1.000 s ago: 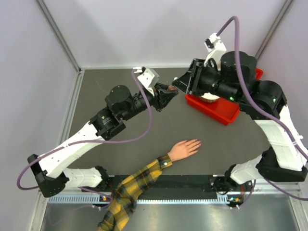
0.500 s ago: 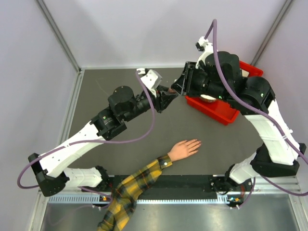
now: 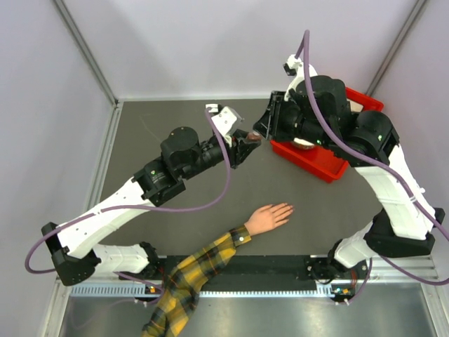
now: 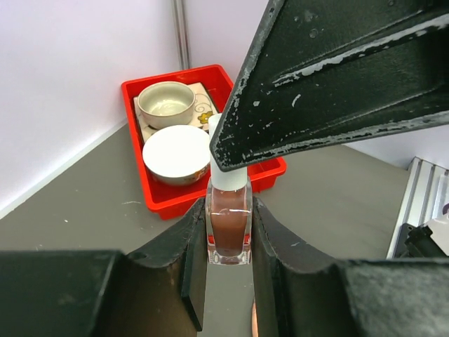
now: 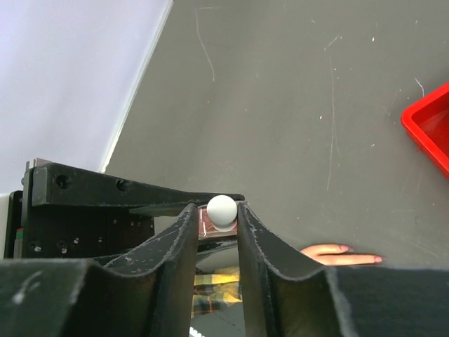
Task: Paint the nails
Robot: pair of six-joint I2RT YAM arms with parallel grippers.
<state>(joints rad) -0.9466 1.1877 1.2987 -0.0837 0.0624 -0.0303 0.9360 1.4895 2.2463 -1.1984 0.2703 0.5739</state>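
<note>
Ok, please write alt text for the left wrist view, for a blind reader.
The left jaws pinch the glass body of a small bottle of reddish-brown nail polish, while a dark right jaw crosses over its white cap. Behind, a red tray on the grey table holds a beige bowl and a white bowl.

Red tray point(image 4: 135, 140) holds beige bowl point(image 4: 166, 104), white bowl point(image 4: 177, 153).

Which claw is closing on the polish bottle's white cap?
The right claw, closing on the white cap; the left claw instead clamps the bottle by its brown glass body.
</note>
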